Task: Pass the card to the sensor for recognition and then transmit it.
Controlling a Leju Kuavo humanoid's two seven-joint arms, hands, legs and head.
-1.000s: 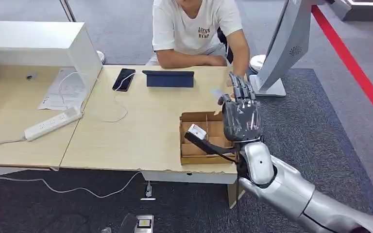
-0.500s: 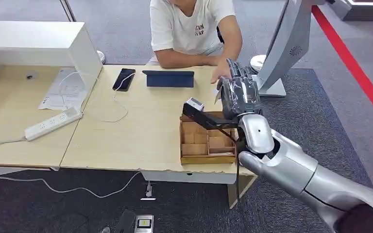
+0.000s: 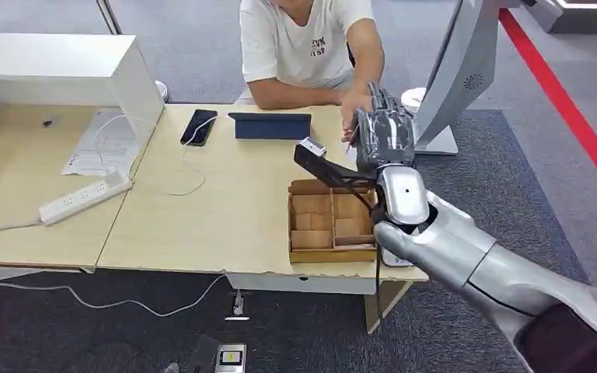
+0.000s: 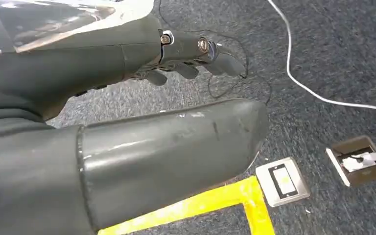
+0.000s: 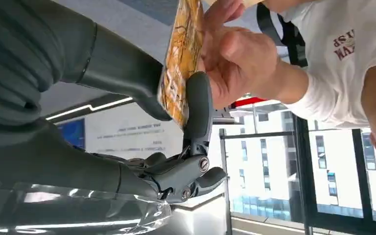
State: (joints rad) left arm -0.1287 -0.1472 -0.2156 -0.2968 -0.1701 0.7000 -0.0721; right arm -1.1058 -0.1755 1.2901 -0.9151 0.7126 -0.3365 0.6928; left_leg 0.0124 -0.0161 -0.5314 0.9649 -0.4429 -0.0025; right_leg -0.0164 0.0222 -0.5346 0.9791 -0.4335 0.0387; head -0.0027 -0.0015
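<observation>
While pinched by the right robot hand (image 5: 176,112), card (image 5: 180,63) against person's hand (image 5: 235,54).

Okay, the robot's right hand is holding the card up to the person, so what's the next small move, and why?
Probably let go: ease the right hand open so the card slips free. In the right wrist view the card is pinched between thumb and finger, and the person's hand already has its fingers on the card's other face, so the handover looks ready.

A person in a white T-shirt (image 3: 303,43) sits behind a wooden surface (image 3: 225,210) holding a phone (image 3: 198,126), a dark tablet (image 3: 270,125), papers (image 3: 101,148), a power strip (image 3: 85,197) and a compartmented cardboard box (image 3: 330,229); a white cable (image 3: 109,305) trails across the grey carpet.
</observation>
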